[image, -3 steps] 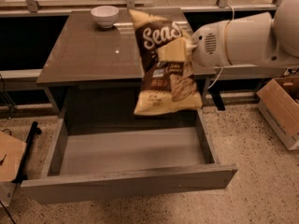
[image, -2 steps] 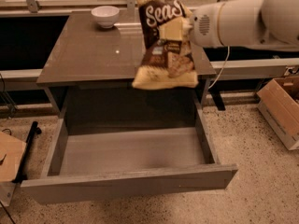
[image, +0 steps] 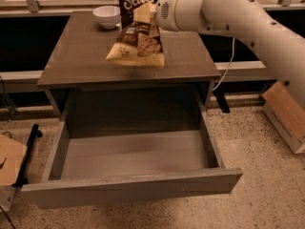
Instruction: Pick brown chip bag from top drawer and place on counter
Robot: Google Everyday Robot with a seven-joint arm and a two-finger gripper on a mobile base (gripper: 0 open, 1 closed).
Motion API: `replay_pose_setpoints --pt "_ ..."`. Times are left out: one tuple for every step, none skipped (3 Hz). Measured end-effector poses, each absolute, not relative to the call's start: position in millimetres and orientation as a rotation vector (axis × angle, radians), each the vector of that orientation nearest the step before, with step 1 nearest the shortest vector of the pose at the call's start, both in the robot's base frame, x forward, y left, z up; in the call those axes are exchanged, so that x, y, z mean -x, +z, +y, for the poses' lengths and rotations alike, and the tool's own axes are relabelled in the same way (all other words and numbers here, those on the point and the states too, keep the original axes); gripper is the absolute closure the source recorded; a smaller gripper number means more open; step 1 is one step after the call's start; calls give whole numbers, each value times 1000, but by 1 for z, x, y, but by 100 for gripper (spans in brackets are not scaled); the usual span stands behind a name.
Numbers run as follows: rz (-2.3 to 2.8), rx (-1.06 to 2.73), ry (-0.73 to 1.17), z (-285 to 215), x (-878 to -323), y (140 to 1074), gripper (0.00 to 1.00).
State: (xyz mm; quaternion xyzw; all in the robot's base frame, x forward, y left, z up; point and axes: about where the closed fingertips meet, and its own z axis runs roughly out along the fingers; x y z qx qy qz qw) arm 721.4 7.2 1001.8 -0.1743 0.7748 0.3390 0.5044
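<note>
Drawer: pulled wide open below the counter's front edge, with nothing showing on its grey floor.
Counter: glossy grey-brown top, bare on its left side.
Bowl: small and white, standing at the counter's back edge, left of middle.
Chip bag: dark brown with cream edges, hanging upright over the middle of the counter and just right of the bowl. Its lower edge is low over the counter; I cannot tell whether it touches.
Hand: over the front half of the counter, closed on the upper part of the chip bag, one pale finger lying across the bag's front.
Arm: white, reaching in from beyond the counter's right side.
Box: cardboard, on the floor well right of the counter.
Done: the chip bag is out of the drawer and above the counter.
Left: by my reading, lower the bag until it rests on the counter, let go, and draw the hand clear.
</note>
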Motion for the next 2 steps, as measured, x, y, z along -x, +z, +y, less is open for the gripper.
replay_pose_setpoints --pt "1876 415 822 54 -761 979 84" --pt "1880 438 834 78 -765 974 60"
